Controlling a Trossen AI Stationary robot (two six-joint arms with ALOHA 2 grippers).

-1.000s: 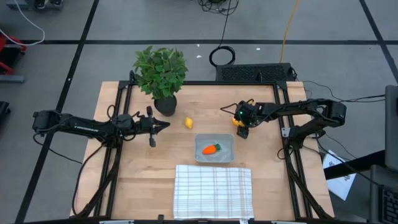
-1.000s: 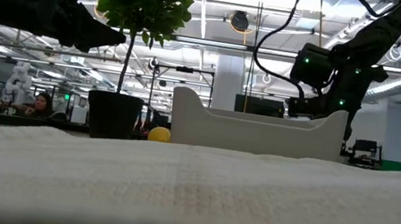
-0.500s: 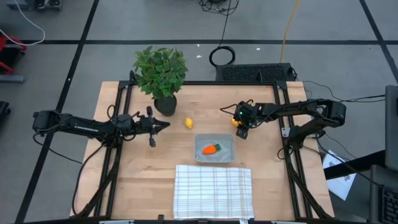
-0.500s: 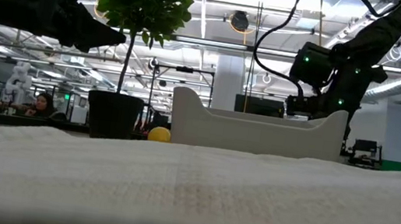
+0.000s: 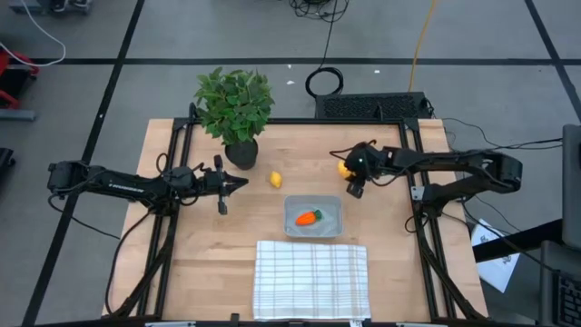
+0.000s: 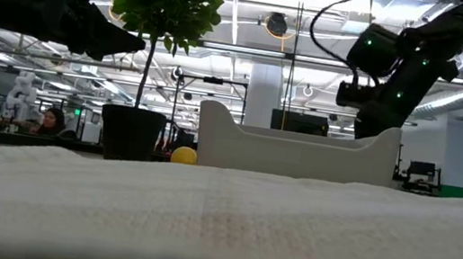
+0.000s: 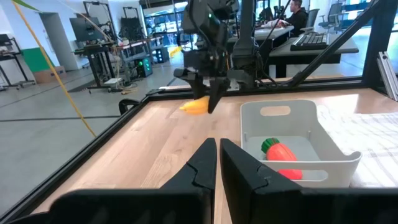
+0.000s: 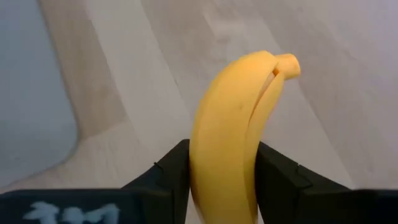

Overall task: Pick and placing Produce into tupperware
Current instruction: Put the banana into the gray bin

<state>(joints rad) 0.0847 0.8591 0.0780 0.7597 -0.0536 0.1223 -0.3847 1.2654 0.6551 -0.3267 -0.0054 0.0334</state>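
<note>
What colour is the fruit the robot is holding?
Yellow: the curved toy banana between the right gripper's fingers, clearest in the right wrist view.

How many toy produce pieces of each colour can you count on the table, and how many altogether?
Orange: 1, the carrot in the tub.
Yellow: 2, the lemon on the table and the banana gripped by the right hand.
Total: 3 pieces.

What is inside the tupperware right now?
Only the carrot lies in the tupperware. The lemon sits on the table outside it; the banana is gripped in the right pincer. Nothing there is covered.
</note>
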